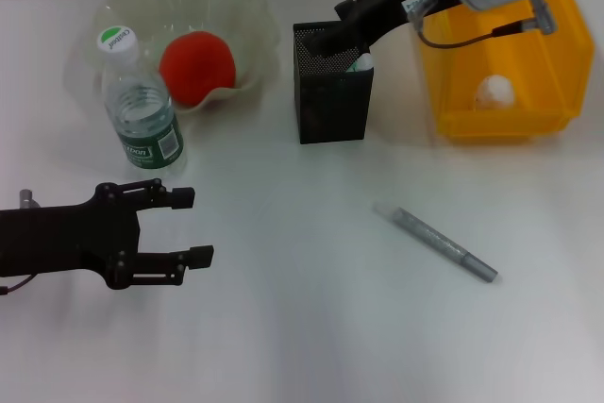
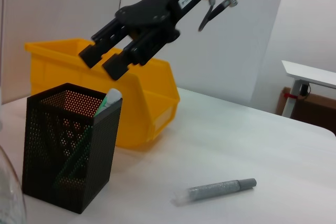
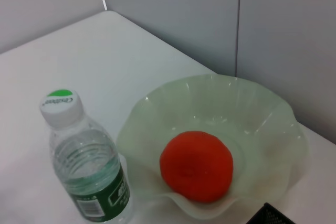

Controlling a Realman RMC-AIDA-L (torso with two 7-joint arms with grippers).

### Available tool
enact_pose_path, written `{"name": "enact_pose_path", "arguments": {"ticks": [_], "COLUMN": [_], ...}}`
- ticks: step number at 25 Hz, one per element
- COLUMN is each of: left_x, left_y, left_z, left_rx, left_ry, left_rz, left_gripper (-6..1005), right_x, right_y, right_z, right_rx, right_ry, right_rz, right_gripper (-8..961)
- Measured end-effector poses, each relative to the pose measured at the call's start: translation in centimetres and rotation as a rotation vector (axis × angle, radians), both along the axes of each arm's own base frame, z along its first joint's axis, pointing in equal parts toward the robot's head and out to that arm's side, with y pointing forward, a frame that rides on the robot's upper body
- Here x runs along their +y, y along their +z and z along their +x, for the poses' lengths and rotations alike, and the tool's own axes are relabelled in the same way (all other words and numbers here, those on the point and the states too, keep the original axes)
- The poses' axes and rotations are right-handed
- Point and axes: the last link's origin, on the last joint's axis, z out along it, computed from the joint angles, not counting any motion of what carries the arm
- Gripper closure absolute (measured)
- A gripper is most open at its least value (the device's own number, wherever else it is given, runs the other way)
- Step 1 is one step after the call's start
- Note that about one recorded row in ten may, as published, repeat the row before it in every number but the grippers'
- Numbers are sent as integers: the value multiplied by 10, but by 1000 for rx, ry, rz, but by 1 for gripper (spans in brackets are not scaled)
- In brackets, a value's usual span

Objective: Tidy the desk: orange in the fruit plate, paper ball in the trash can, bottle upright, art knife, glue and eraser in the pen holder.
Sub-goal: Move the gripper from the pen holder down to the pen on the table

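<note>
Head view: The right gripper (image 1: 330,41) is positioned over the open top of the pen holder (image 1: 331,101), which stands near the middle of the far edge of the worktop. A white-tipped item (image 1: 360,63) is seen leaning inside the holder, directly under the fingertips. The trash can (image 1: 505,92) is set in the far right corner, with the paper ball (image 1: 495,92) inside it. The orange (image 1: 196,67) is seated in the fruit plate (image 1: 241,7) at the far left corner, and the bottle (image 1: 140,110) is standing upright, touching the plate's near rim. A grey pen-shaped tool (image 1: 436,243) is lying flat toward the near right part of the worktop, well apart from both grippers. The left gripper (image 1: 193,226) is held near the left edge, fingers spread wide, nothing grasped.

Left wrist view: The right gripper (image 2: 105,59) is seen just above the pen holder (image 2: 68,177), its fingers slightly parted and nothing held between them. The white-tipped item (image 2: 108,99) is protruding at the holder's rim, just below the fingertips.

Right wrist view: The orange (image 3: 197,165), fruit plate (image 3: 273,129) and bottle (image 3: 86,171) are shown; a corner of the pen holder (image 3: 273,216) is visible.
</note>
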Motion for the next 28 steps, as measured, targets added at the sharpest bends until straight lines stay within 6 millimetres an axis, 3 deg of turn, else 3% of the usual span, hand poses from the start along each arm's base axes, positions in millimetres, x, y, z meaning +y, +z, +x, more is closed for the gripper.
{"name": "enact_pose_path", "arguments": {"ticks": [4, 7, 10, 18, 23, 28], "left_x": [0, 0, 1, 3, 3, 3], "left_y": [0, 0, 0, -1, -1, -1], "left_z": [0, 0, 1, 3, 4, 4], "left_rx": [0, 0, 0, -3, -5, -5], "left_ry": [0, -1, -4, -10, -10, -10], "left_rz": [1, 1, 1, 1, 0, 0], "left_gripper": [170, 170, 170, 170, 170, 170], "right_x": [-15, -37, -46, -61, -65, -67], "right_y": [15, 25, 24, -26, -50, -61], "right_z": [3, 18, 29, 66, 73, 71], "right_rx": [-21, -171, -250, -392, -468, -510], "right_ry": [-13, -92, -136, -209, -198, -170], "right_rz": [-74, -199, -243, -341, -334, -322], "right_gripper": [280, 280, 280, 279, 280, 292]}}
